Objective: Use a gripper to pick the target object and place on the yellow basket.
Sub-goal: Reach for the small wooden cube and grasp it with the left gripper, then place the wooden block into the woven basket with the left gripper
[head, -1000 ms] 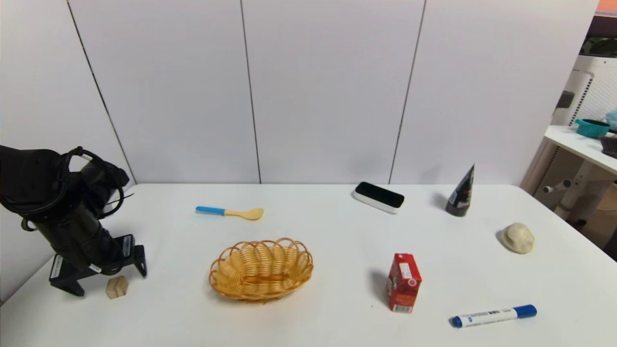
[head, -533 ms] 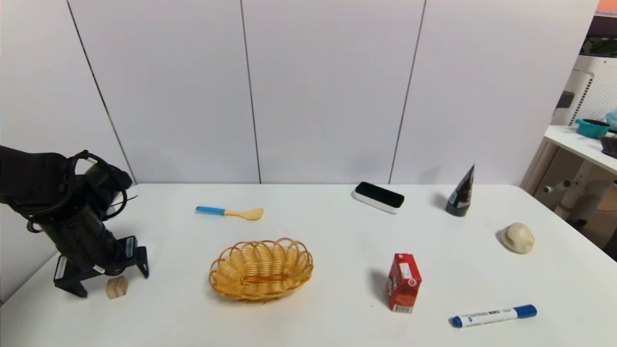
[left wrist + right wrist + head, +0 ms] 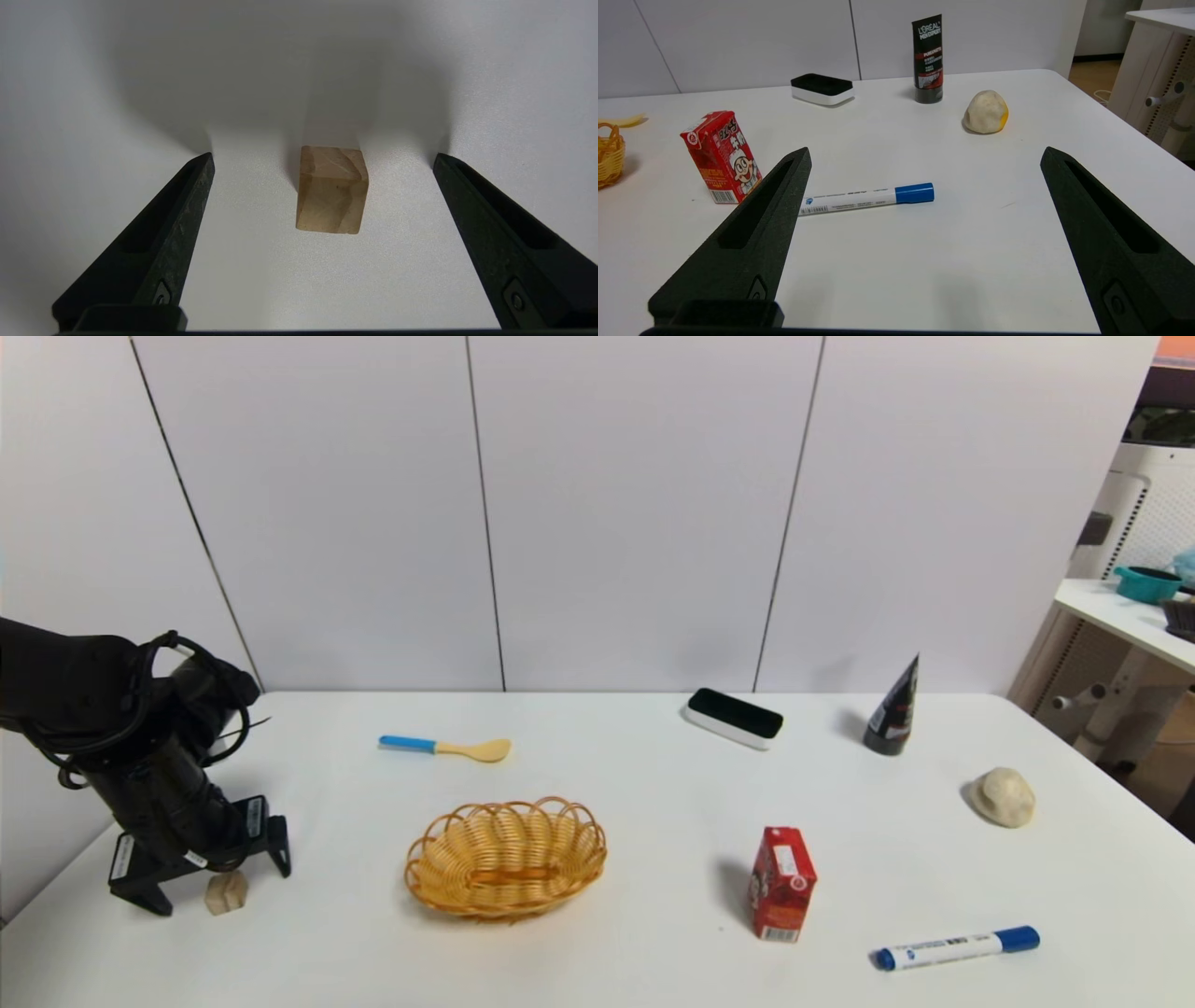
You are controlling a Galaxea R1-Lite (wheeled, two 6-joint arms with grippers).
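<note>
- The left claw (image 3: 323, 158) is low over the left part of the white table (image 3: 355, 952), its body slanting down toward the tabletop.
- Its two black fingers stand wide apart, and nothing is clamped in them.
- The cube (image 3: 331, 191), light tan with visible grain, rests on the table, seen between the left claw's fingertips, with a gap on each side and neither finger touching it.
- The basket (image 3: 506, 859), golden wicker with a looped rim, sits upright to the right of the left claw, apart from it; the cube is outside it.
- The spoon (image 3: 446, 748), blue-handled with a yellow bowl, lies to the right of the left claw and farther back, behind the basket.
- The carton (image 3: 782, 885), red, stands well to the right of the left claw, past the basket.
- The marker (image 3: 957, 948), white with blue ends, lies farther right of that claw, nearer the front than the carton.
- The eraser (image 3: 734, 719), black on top and white below, is far to the left claw's right, toward the table's back edge.
- The tube (image 3: 892, 709), dark, stands cap down farther right than the eraser.
- The lump (image 3: 1004, 797), pale and rounded, is the farthest right of the left claw among the tabletop things.
- The right claw (image 3: 927, 150), outside the head view, faces the marker and lump, its fingers wide apart and gripping nothing.
</note>
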